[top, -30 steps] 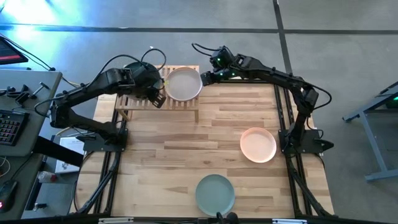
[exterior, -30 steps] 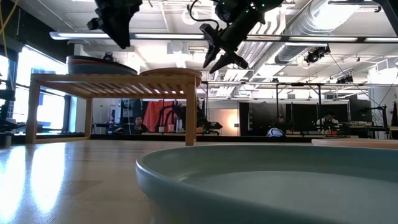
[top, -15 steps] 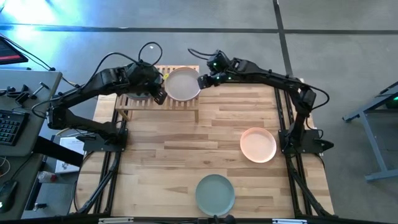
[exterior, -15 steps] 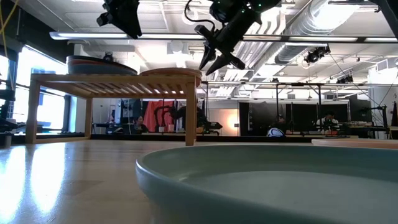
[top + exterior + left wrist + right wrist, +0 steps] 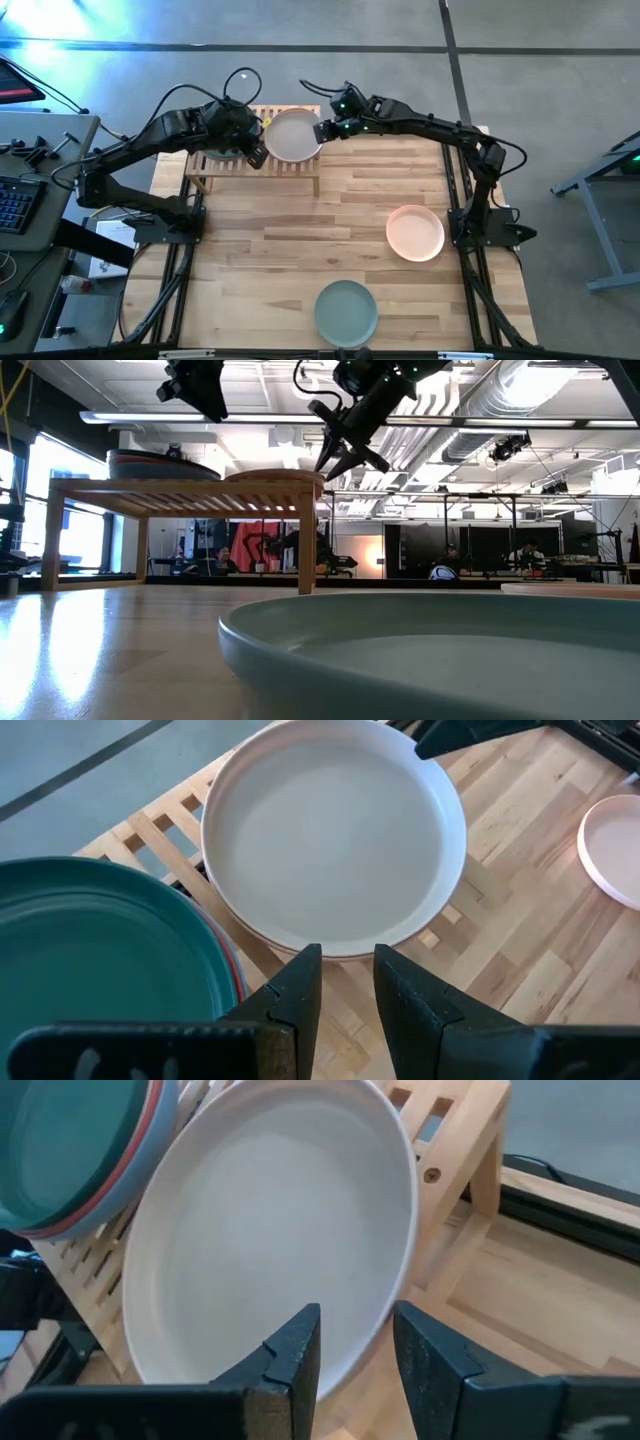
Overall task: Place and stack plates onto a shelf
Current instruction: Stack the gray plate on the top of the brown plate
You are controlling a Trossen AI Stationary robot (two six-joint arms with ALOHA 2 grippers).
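Beige plate (image 5: 294, 135) is sitting on the shelf (image 5: 300, 163), right half, beside a stack topped by the teal plate (image 5: 100, 960). Right claw (image 5: 325, 129) is hovering at the beige plate's right rim, fingers parted, gripping nothing. Left claw (image 5: 256, 155) is hanging over the shelf between stack and beige plate, fingers slightly apart, empty. Peach-pink plate (image 5: 415, 232) and sage green plate (image 5: 346, 311) are lying on the worktop (image 5: 280, 260), well apart from the shelf.
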